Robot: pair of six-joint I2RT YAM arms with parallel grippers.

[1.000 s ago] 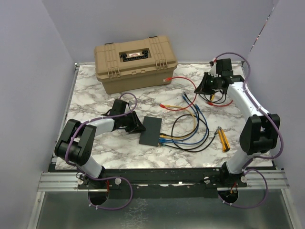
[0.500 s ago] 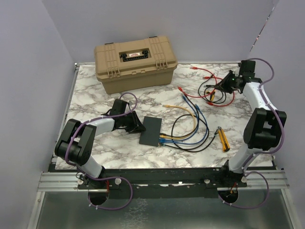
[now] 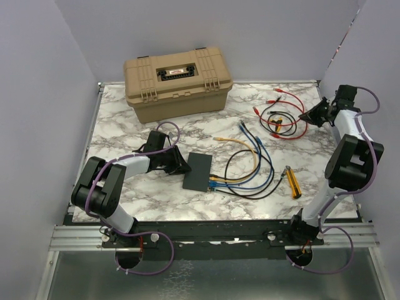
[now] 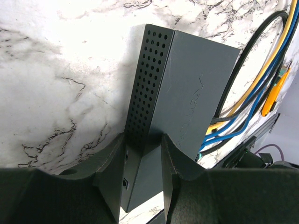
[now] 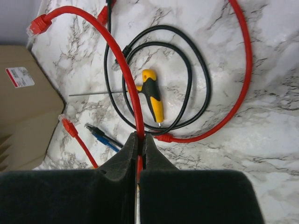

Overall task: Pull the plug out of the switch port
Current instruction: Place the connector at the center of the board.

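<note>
Top view, switch [image 3: 200, 170]: flat on the table, on the near side of the tan toolbox [image 3: 178, 81], apart from it; cables [image 3: 215, 182] plugged into its right edge
Top view, right gripper [image 3: 306, 117]: right of toolbox, well apart
Left wrist view, left gripper [image 4: 141, 142]: jaws clamped across switch edge
Right wrist view, right gripper: jaws together, pinching red cable [image 5: 119, 60]

Left arm [image 3: 134, 164] low, left fingers [image 4: 110, 175] clamped; right arm [image 3: 351, 128] outstretched, right fingers [image 5: 119, 162] shut.

White arm links [image 3: 132, 164], black joints [image 3: 347, 165], purple cables [image 3: 167, 123], black end effector fingers [image 4: 110, 175].
</note>
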